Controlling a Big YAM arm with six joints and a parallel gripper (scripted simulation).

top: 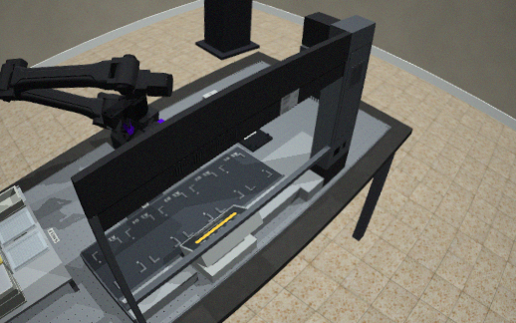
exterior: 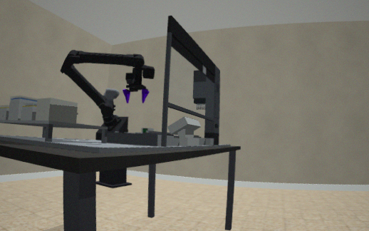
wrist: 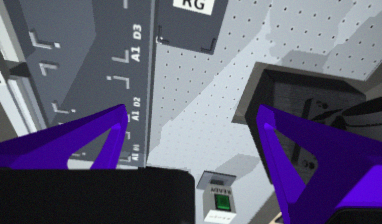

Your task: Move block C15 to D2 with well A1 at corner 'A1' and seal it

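Wrist view is showing my pincer (wrist: 192, 145) hanging high over the counter (wrist: 192, 90), purple fingers spread fully wide and gripping nothing. At ten o'clock the deck's D2 bracket marks (wrist: 123, 102) are sitting vacant; at twelve o'clock the RG nest (wrist: 189, 25); at six o'clock the green READY key (wrist: 222, 201). In the top view, the SHELF (top: 46, 271) is lying at eight o'clock, well apart from the arm, crowded with labware; I am not able to tell which piece is C15. I am judging the fetch as not yet begun. Next, I am needing to swing toward the shelf and identify C15's label.
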